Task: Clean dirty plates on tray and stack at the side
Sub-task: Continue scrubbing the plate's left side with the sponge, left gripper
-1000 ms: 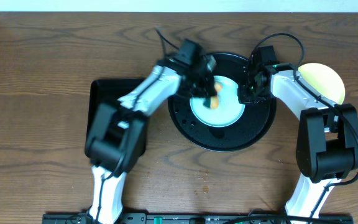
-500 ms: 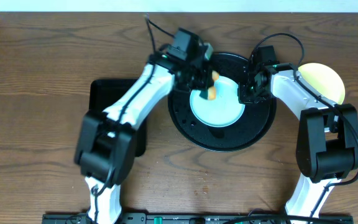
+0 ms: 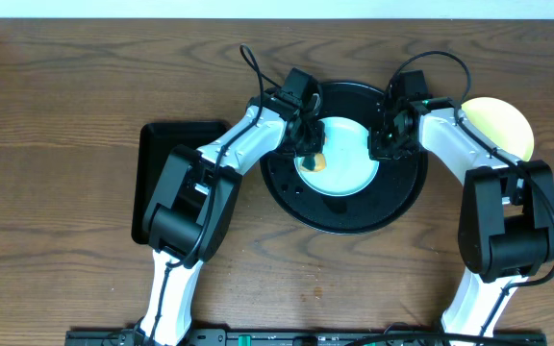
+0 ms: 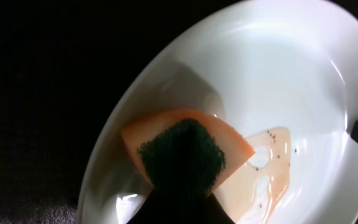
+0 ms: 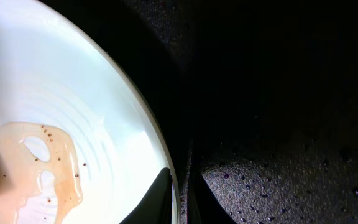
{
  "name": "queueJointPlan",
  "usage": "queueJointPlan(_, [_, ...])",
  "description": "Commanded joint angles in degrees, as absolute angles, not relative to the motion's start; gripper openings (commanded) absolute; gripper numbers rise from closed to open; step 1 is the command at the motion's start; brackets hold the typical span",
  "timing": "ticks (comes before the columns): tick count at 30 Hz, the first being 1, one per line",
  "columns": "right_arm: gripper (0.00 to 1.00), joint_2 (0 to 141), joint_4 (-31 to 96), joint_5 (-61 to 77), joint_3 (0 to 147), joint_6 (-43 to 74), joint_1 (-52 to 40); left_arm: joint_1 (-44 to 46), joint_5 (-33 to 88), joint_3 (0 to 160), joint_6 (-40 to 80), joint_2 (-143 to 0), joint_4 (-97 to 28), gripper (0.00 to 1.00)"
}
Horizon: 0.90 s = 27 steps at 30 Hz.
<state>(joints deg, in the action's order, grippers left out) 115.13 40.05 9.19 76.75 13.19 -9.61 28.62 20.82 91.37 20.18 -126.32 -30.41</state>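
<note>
Left wrist view has the left claw [image 3: 308, 150] pinching an orange sponge [image 4: 185, 149] on the mint plate [image 4: 278, 74], whose opposite rim the right claw [image 3: 385, 144] clamps inside the tray [image 3: 392, 207]; best press flat and sweep across the smear [image 4: 263, 165] just beside the claw.

Glossy, smooth, wet-looking plate [image 4: 278, 74]; matt black grainy tray [image 5: 291, 93], prob. plastic; sponge [image 4: 182, 155] w/ rough green face; wood-grain worktop [image 3: 56, 106].
</note>
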Motion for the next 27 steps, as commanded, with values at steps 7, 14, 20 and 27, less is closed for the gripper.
queueJointPlan(7, [0.09,115.2,40.1,8.9,76.3,13.2,-9.8,28.4,27.0,91.3,25.8,-133.3,-30.2,0.07])
queueJointPlan(14, [0.08,115.2,40.0,8.9,76.3,13.2,-9.8,28.3,39.9,93.7,25.8,-132.0,-30.4,0.07])
queueJointPlan(20, [0.09,115.2,40.0,8.8,76.3,13.2,-9.8,27.6,39.4,97.3,25.8,-124.9,-30.1,0.08])
queueJointPlan(27, [0.10,115.2,40.1,8.9,76.3,13.2,-9.8,26.6,26.2,97.5,25.3,-114.9,-34.4,0.07])
